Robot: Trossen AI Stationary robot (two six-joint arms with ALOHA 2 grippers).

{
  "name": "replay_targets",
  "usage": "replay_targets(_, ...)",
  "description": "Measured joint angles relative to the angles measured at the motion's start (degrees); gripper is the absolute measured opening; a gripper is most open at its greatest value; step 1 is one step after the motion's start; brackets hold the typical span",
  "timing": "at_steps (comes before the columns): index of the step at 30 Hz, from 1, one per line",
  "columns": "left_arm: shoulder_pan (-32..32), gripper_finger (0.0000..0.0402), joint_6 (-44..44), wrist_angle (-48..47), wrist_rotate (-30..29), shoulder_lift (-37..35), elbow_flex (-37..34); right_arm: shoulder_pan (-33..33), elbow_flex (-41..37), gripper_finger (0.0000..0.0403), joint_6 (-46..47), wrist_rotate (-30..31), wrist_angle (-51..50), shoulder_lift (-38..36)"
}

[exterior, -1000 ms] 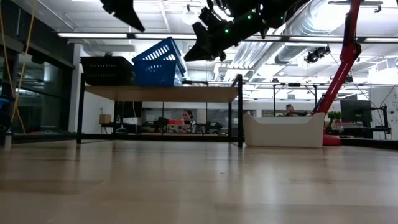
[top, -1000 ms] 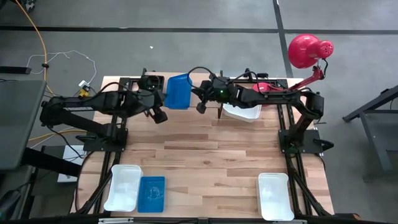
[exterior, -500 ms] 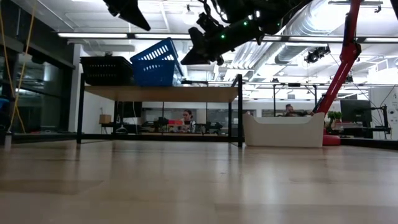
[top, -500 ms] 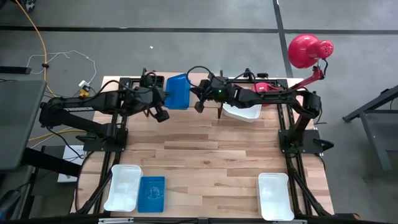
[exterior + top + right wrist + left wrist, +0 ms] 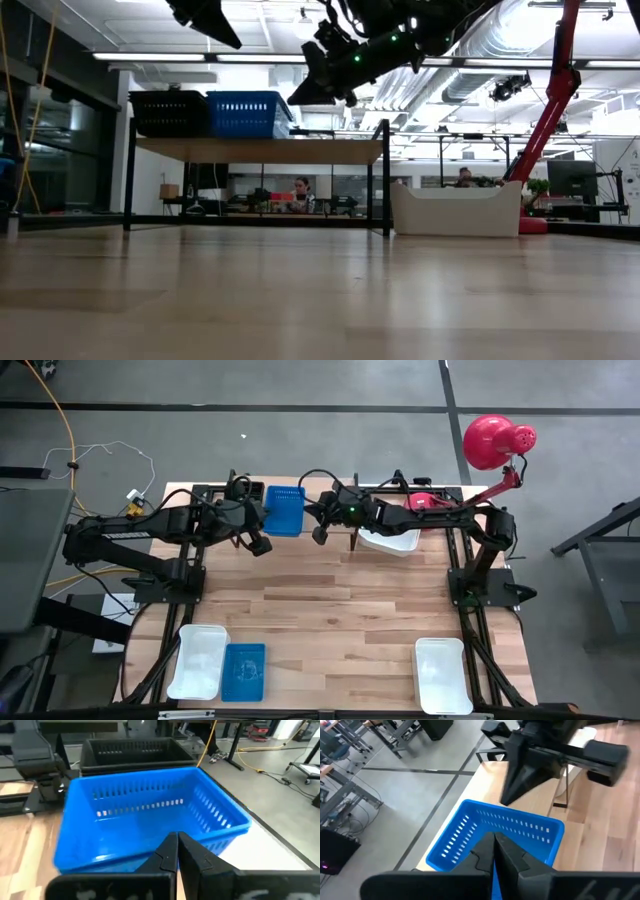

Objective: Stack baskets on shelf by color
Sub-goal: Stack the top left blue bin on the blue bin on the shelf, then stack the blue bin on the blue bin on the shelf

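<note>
A blue basket (image 5: 285, 510) (image 5: 248, 113) (image 5: 150, 815) rests flat by its base on the shelf (image 5: 260, 150), right beside a black basket (image 5: 170, 113) (image 5: 132, 750). My right gripper (image 5: 319, 531) (image 5: 297, 97) (image 5: 177, 837) is shut and slants down from the right, its tip at the blue basket's right rim. My left gripper (image 5: 258, 545) (image 5: 225, 35) (image 5: 494, 840) is shut and hovers above the shelf, clear of both baskets. The arms hide most of the shelf top in the high view. My right gripper's shut fingertips (image 5: 509, 800) stand right at the blue basket's right rim (image 5: 520, 817), coming from the table's right and slanting down. I cannot tell whether they touch it.
A white basket (image 5: 390, 540) (image 5: 455, 210) sits on the table right of the shelf. Near the table's near edge lie a white basket (image 5: 197, 660), a blue basket (image 5: 244, 670) and another white basket (image 5: 440, 675). A red lamp (image 5: 495, 440) stands at the far right corner.
The blue basket stood tilted on the shelf, its right side raised by my right gripper's tip. It has dropped flat onto its base next to the black basket. Both grippers have stayed nearly where they were.
</note>
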Motion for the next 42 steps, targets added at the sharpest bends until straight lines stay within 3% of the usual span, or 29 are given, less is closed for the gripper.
replay_targets(8, 0.0, 0.0, 0.38, 0.0, -1.62, 0.0, 0.0, 0.46, 0.0, 0.0, -2.62, 2.27, -0.45, -1.19)
replay_targets(15, 0.0, 0.0, 0.93, 0.0, -2.47, -0.5, 0.0, 0.85, 0.0, 0.0, -5.58, 4.91, -12.16, -10.17)
replay_targets(17, 0.0, 0.0, 0.68, 0.03, 0.36, -0.9, 0.02, 1.69, 0.0, 0.0, -5.71, 4.58, -17.57, -12.96)
replay_targets(22, -0.24, 0.0, -2.29, 1.88, 13.71, -2.1, -0.25, 6.41, -0.01, 0.0, -5.53, 4.33, -32.17, -18.28)
replay_targets(25, -1.8, 0.0, -3.05, 7.62, 20.22, -3.47, -3.37, 10.92, -0.02, 0.0, -4.11, 4.66, -36.77, -19.68)
replay_targets(28, -4.61, 0.0, -3.22, 16.25, 22.96, -5.26, -9.33, 15.98, -0.02, 0.0, -3.94, 7.05, -39.91, -19.81)
replay_targets(33, -9.71, 0.0, -7.02, 22.65, 22.83, -6.95, -17.97, 22.5, -1.64, 0.0, -1.32, 11.77, -45.34, -20.29)
replay_targets(38, -15.66, 0.0, -11.64, 18.69, 16.12, -6.74, -19.23, 25.46, -12.38, 0.0, 5.33, 13.44, -41.9, -26.79)
replay_targets(42, -21.23, 0.0, -12.08, 16.87, 15.35, -5.51, -19.31, 26.62, -22.03, 0.0, 11.0, 15.03, -35.02, -32.46)
